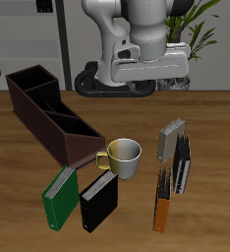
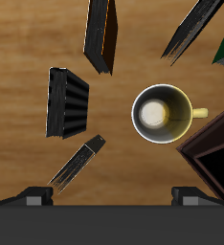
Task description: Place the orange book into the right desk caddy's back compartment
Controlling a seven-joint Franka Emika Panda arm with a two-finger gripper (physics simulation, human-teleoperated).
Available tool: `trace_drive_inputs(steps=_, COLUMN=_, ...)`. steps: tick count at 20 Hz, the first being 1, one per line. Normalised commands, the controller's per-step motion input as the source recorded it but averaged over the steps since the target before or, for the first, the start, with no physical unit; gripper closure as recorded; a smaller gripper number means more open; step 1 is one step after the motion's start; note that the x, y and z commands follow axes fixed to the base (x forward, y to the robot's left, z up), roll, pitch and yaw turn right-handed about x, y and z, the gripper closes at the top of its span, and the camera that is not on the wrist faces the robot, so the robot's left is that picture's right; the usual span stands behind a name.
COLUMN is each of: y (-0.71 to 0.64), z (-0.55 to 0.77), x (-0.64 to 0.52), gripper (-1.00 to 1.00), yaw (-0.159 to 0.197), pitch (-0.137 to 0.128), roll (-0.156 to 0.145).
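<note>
The orange book [image 1: 163, 200] stands upright near the table's front edge, slim, with a dark upper part; in the wrist view [image 2: 100, 36] its orange side shows. The right desk caddy [image 1: 50, 116] is a long dark brown box running from the back of the table toward the mug [image 1: 123, 157]. Its back compartment [image 1: 28, 85] is the end section farthest from the mug. Only a corner of the caddy [image 2: 215, 153] shows in the wrist view. My gripper [image 1: 144, 77] hangs high above the table's middle, apart from everything. Its fingers [image 2: 33, 195] are spread wide and hold nothing.
A green book [image 1: 59, 196] and a black book [image 1: 98, 201] stand in front of the caddy. A grey book [image 1: 170, 139] and a dark striped book [image 1: 183, 169] stand behind the orange book. The mug [image 2: 162, 113] is below and in front of the gripper.
</note>
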Motion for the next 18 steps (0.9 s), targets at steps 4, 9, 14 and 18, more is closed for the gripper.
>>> trace_drive_inputs(steps=4, y=0.47, z=0.22, x=0.39, gripper=-1.0, yaw=-0.026, pitch=-0.044, roll=0.003)
trace_drive_inputs(steps=9, y=0.19, z=0.05, x=0.38, gripper=-1.0, yaw=-0.035, pitch=-0.004, roll=-0.036)
trace_drive_inputs(steps=14, y=0.08, z=-0.02, x=0.46, gripper=-1.0, yaw=-0.035, pitch=0.003, roll=-0.052)
trace_drive_inputs(steps=18, y=0.02, z=-0.01, x=0.43, gripper=-1.0, yaw=0.007, pitch=-0.017, roll=-0.02)
